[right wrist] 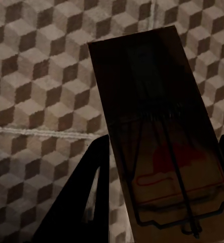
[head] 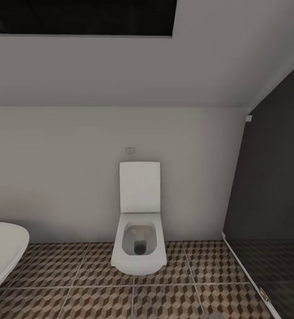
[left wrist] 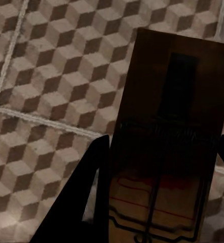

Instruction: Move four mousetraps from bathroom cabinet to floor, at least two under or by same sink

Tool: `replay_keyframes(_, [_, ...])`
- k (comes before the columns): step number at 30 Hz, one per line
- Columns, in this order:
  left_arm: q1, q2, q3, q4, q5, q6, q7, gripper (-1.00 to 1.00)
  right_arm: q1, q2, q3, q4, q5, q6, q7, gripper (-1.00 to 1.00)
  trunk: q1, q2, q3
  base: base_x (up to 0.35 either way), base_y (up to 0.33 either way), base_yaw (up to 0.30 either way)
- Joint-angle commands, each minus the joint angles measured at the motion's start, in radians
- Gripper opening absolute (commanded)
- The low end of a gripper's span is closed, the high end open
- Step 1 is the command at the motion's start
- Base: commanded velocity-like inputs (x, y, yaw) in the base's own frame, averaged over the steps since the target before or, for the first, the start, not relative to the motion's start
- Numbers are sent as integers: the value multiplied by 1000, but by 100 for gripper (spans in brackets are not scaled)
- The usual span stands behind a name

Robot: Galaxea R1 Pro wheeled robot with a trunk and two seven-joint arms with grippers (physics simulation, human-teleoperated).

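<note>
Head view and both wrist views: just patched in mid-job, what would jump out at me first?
A white toilet with its lid up stands against the pale wall, dead ahead on the cube-patterned floor. Each end effector grips a mousetrap above those tiles: one mousetrap in the left end effector, another mousetrap in the right end effector. A white sink edge shows low on the left.

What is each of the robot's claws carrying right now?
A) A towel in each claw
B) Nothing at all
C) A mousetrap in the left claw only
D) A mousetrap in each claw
D: the left claw grips a wooden mousetrap between its dark fingers, and the right claw grips another mousetrap the same way, both held above the cube-patterned floor.
</note>
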Motion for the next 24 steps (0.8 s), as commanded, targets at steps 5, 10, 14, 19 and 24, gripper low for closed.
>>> replay_keyframes(5, [-25, 21, -9, -44, -24, 13, 8, -100, -1, -3, -10, -83, -26, -5, -88, -100, 0, -1, -1, 0, 0, 0])
replay_keyframes(10, [-41, 26, -9, -51, -67, 16, 7, -100, -1, -4, -31, -132, -38, -12, -152, -100, 0, -1, -1, 0, 0, 0])
replay_keyframes(14, [-44, 26, -9, -54, -135, 10, 1, -100, 0, -1, -39, -151, -41, -35, -173, -100, 0, -1, -1, 0, 0, 0])
replay_keyframes(19, [-45, 23, -8, -55, -168, 3, -2, -100, 0, 0, -42, -156, -42, -46, -181, -100, 0, -1, -1, 0, 0, 0])
replay_keyframes(24, [-46, 21, -6, -56, -176, 1, -3, -100, 0, -1, -42, -157, -44, -46, -180, -100, 0, -1, -1, 0, 0, 0])
